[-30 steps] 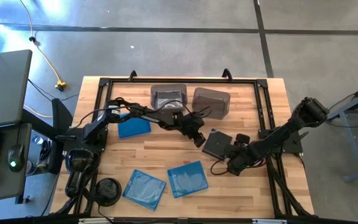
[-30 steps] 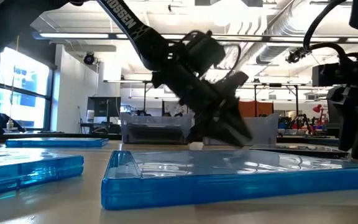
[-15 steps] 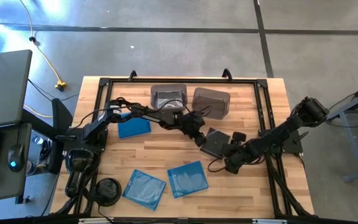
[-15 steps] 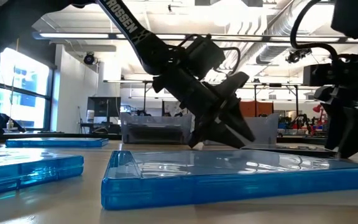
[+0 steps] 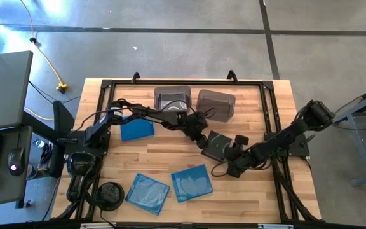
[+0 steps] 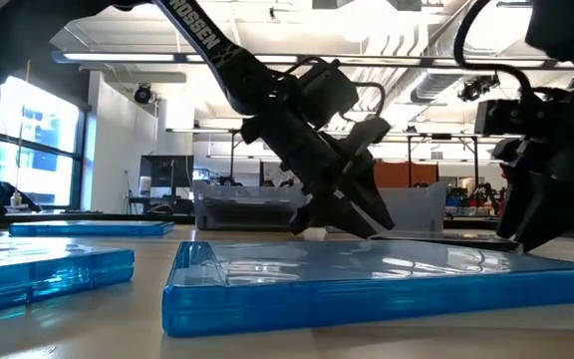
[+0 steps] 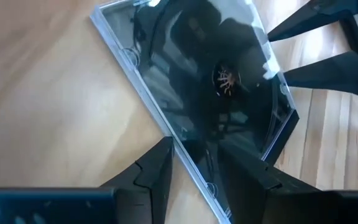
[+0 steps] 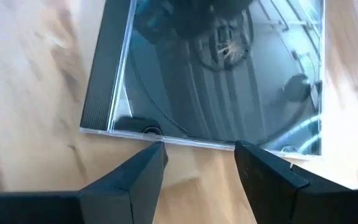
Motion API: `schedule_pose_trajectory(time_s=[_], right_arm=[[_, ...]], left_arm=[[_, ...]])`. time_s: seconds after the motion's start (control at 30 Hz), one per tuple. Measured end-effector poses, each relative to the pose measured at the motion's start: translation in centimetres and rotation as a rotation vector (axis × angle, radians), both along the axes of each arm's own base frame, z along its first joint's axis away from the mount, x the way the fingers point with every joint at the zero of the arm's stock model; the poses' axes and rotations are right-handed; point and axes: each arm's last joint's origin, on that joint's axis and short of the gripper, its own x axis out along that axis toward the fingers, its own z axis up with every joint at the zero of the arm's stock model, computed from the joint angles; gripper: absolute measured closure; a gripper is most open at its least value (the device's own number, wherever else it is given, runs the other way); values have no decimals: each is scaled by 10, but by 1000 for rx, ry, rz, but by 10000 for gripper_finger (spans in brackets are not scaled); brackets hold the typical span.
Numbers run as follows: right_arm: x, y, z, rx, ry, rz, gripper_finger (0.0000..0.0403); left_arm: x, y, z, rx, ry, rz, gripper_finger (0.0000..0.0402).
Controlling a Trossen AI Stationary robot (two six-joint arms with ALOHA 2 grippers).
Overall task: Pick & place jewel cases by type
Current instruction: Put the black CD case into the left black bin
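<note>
1. While both arms meet at the table's middle, the dark jewel case (image 5: 215, 145) now lies a little nearer the left arm and the two grey bins (image 5: 172, 97) than a second ago, and the right gripper (image 5: 232, 154) has followed it inward.
2. Left gripper (image 7: 194, 163) has its jaws partly open, straddling the case's near edge, one finger (image 7: 151, 174) on the wood beside it and the other over its lid.
3. Right gripper's (image 8: 199, 154) jaws stand half open, fingertips just short of the case's opposite edge, holding nothing.
4. From table height the case is mostly hidden behind a blue jewel case (image 6: 367, 284); whether the left fingers press it I cannot tell.
5. Three blue cases (image 5: 190, 182) lie apart nearer the table's front and left.
</note>
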Motion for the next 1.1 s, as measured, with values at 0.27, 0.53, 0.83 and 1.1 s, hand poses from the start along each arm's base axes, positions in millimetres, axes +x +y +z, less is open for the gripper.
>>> schedule_pose_trajectory(time_s=[0.27,0.53,0.83,1.1], right_arm=[[14,29,11,132,-214,145,205],[10,35,11,94,-182,259,205],[-21,37,1,122,-40,17,206],[-24,23,-19,218,-214,-132,206]], left_arm=[[-5,-5,-5,-94,72,-57,275],[-7,-7,-6,-110,81,-94,275],[-7,-6,-8,-77,87,-68,275],[-6,-6,-7,-60,76,-53,275]])
